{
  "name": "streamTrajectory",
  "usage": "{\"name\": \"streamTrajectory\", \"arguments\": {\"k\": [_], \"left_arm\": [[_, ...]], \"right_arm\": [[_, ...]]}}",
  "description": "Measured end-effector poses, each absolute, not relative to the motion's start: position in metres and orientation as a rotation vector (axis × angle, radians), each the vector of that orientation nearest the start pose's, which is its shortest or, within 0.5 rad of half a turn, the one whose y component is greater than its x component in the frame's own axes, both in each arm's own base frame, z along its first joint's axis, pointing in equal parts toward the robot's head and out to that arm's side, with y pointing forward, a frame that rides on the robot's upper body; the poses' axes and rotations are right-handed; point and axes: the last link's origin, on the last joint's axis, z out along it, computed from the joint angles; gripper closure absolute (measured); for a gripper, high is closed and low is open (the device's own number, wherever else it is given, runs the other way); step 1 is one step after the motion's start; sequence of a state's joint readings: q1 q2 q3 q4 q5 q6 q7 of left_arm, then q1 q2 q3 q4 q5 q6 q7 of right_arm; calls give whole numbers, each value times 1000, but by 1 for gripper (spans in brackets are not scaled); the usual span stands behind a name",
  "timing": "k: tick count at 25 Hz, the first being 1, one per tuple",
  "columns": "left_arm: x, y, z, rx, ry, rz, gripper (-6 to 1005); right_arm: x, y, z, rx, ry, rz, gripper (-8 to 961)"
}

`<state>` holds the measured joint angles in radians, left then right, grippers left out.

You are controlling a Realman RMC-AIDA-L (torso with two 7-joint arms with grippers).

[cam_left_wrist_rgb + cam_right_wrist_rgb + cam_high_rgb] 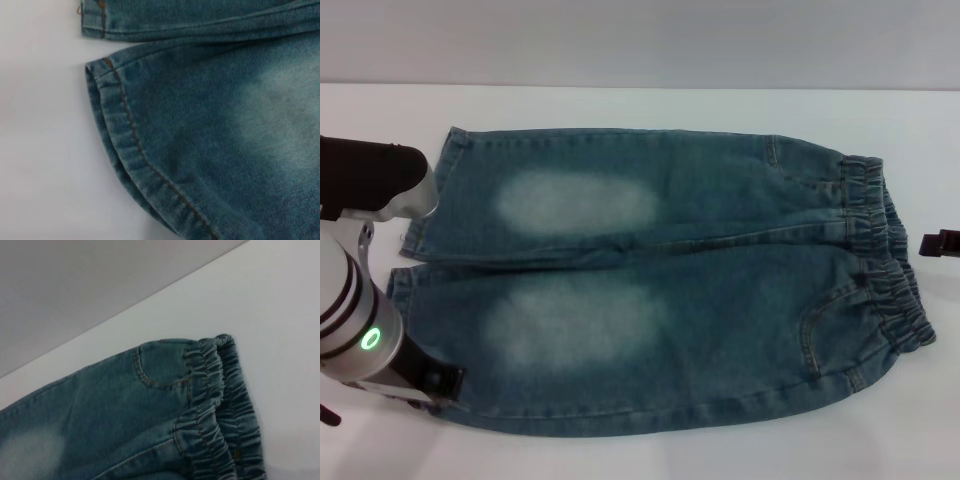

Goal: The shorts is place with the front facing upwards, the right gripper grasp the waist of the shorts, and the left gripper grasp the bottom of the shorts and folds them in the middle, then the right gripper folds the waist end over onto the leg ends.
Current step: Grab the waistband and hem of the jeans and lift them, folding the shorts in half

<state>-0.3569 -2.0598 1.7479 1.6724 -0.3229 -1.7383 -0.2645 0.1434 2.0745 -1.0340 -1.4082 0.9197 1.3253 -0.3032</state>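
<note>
Here the blue-green faded denim shorts [660,280] lie flat on the white surface [620,455], the grasping being in hand: the black left gripper [432,385], finger state indiscernible, is at a straight stitched hem [125,135], and the black right gripper [940,243], likewise indiscernible, is to seize the ruched waistband [885,265].

The waist [220,410] of the shorts [115,415], a ruched gathered band, lies flat on the white table [280,315], with a curved stitched pocket seam [150,377] just beside it and a pale faded patch [27,452] well away from it.
</note>
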Motion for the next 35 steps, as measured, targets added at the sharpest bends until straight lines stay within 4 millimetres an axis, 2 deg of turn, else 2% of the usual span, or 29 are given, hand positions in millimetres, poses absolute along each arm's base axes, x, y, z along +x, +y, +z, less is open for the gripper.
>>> {"name": "streamTrajectory", "arguments": {"k": [15,29,35], "left_arm": [[-201,280,-4,-1962,-1491,673,901],[-198,282,-4,-1974,-1477,672,900],[-196,284,-5,-1980,-1467,668,900]], "right_arm": [[310,298,42,-1866,1883,349,137],[318,295,30,-1870,1916,322,156],[312,295,25,-1899,1925,358,172]]}}
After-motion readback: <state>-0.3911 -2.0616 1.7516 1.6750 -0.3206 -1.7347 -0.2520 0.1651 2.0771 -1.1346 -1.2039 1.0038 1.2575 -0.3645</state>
